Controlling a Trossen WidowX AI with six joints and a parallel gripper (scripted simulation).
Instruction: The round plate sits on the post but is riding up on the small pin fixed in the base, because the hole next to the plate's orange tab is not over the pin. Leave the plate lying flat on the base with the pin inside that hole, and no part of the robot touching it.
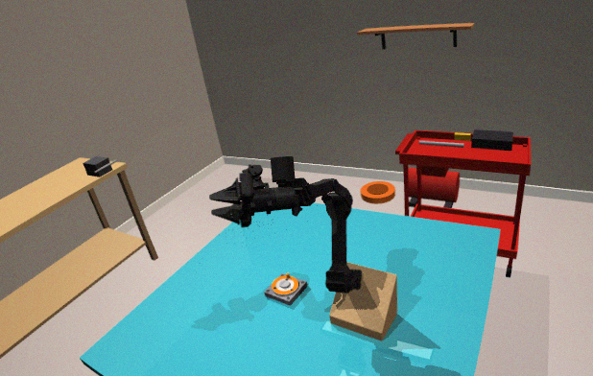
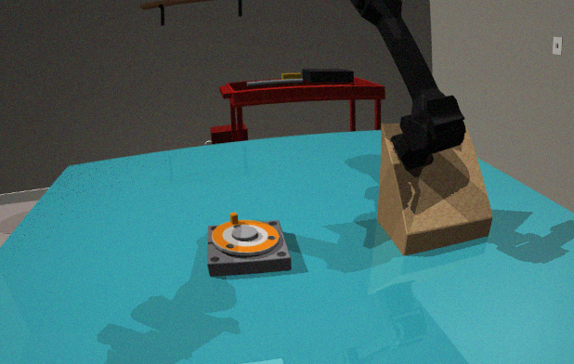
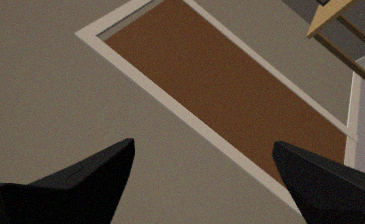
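The round plate point(image 1: 274, 286) point(image 2: 219, 238), orange with a white inner ring, sits around the grey post point(image 1: 285, 284) point(image 2: 244, 232) on the square dark grey base point(image 1: 289, 300) point(image 2: 249, 267). Its orange tab point(image 1: 288, 276) point(image 2: 234, 218) stands up at the plate's back edge. Small dark holes show in the orange ring. In the exterior view the plate's rim looks slightly raised off the base. The pin cannot be made out. My gripper point(image 1: 211, 204) point(image 3: 203, 146) is open and empty, high above the table and well away from the plate, pointing sideways toward a wall.
The arm stands on a wooden wedge block point(image 1: 363, 323) point(image 2: 449, 237) on the turquoise table point(image 1: 164, 326) point(image 2: 103, 209), to the right of the base. Beyond the table are a red cart point(image 1: 466, 165) point(image 2: 307, 95) and an orange ring point(image 1: 378, 198). A wooden bench point(image 1: 25, 203) stands at left.
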